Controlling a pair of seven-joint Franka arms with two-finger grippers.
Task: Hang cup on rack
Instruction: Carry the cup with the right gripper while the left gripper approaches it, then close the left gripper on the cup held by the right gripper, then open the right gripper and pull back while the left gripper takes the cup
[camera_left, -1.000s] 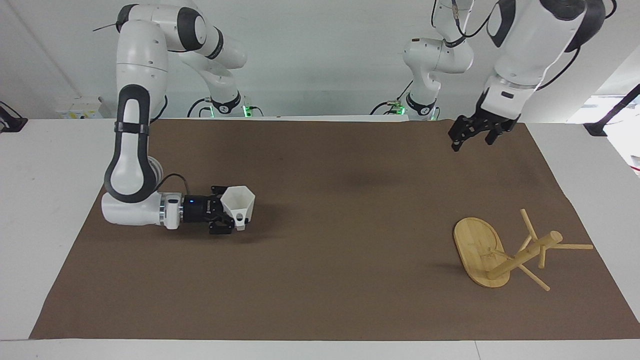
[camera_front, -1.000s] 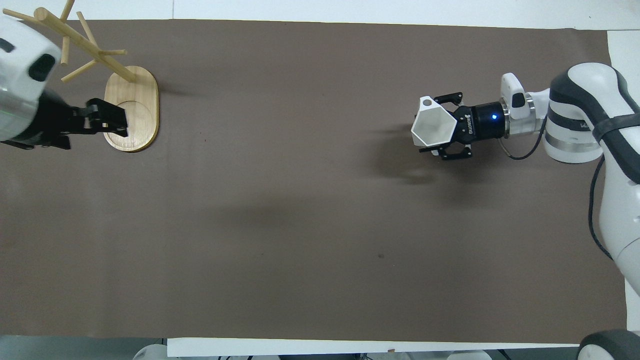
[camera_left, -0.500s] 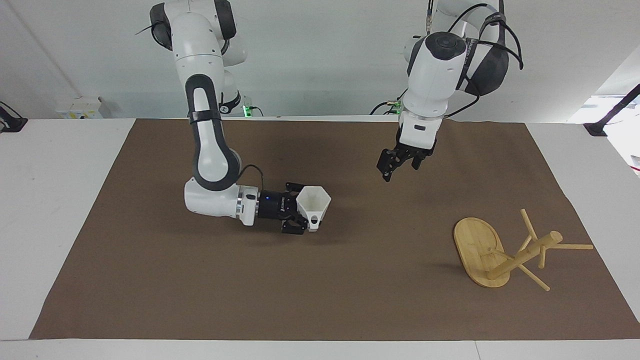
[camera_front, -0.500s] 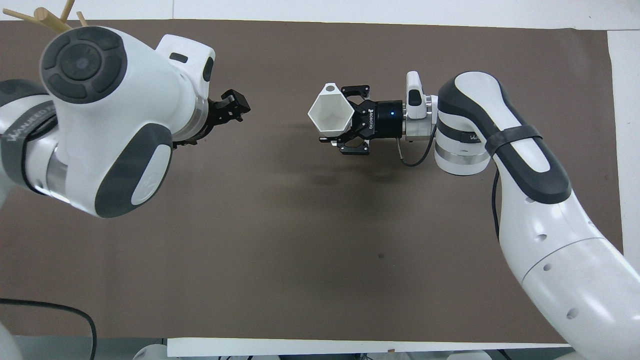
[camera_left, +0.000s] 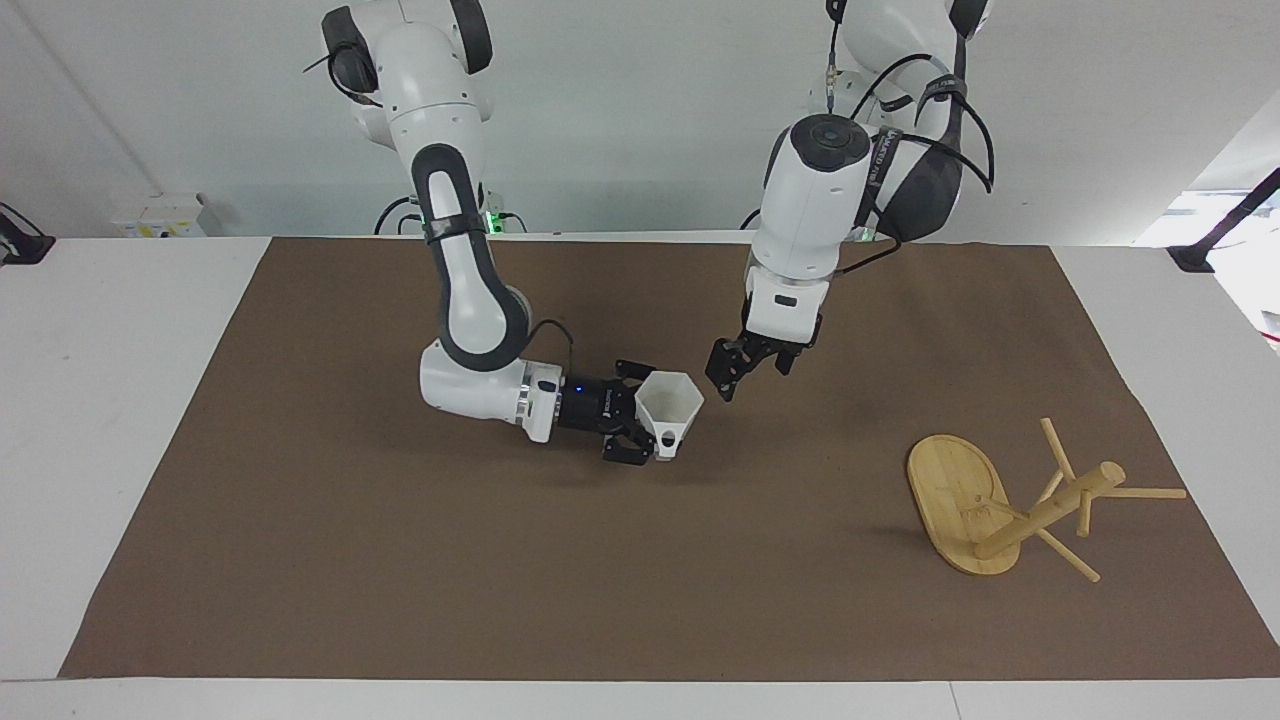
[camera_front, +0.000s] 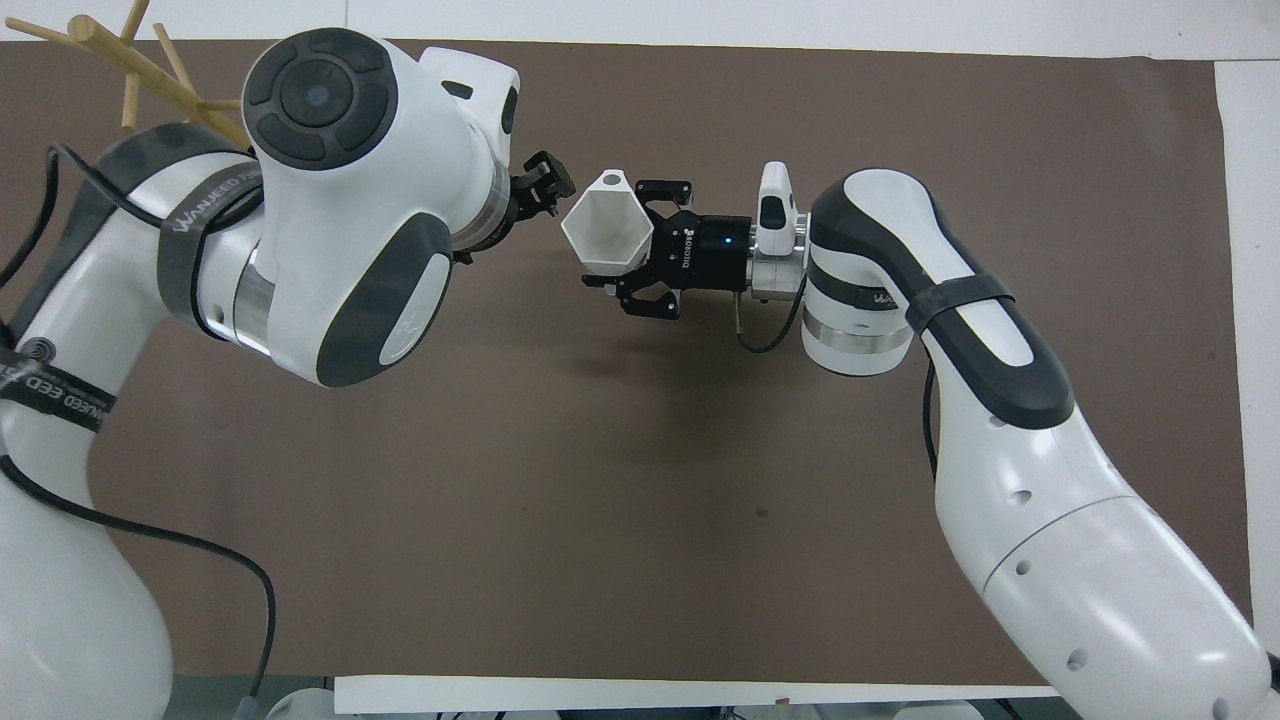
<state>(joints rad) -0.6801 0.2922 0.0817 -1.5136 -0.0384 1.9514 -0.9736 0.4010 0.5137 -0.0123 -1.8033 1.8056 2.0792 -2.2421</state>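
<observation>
Both arms have converged over the middle of the desk (camera_left: 300, 560) since the earlier frames. I hold the white faceted cup (camera_left: 672, 408) in the right tool (camera_left: 640, 425), clamped on its body, arm laid nearly level so the hexagonal rim faces the left arm and the handle stays exposed. I have brought the left tool (camera_left: 735, 372), fingers spread and empty, just beside that rim; I judge this a handover. The bamboo rack (camera_left: 1000, 505) stands at the left arm's end of the desk, where I judge the left arm reaches it more easily.
</observation>
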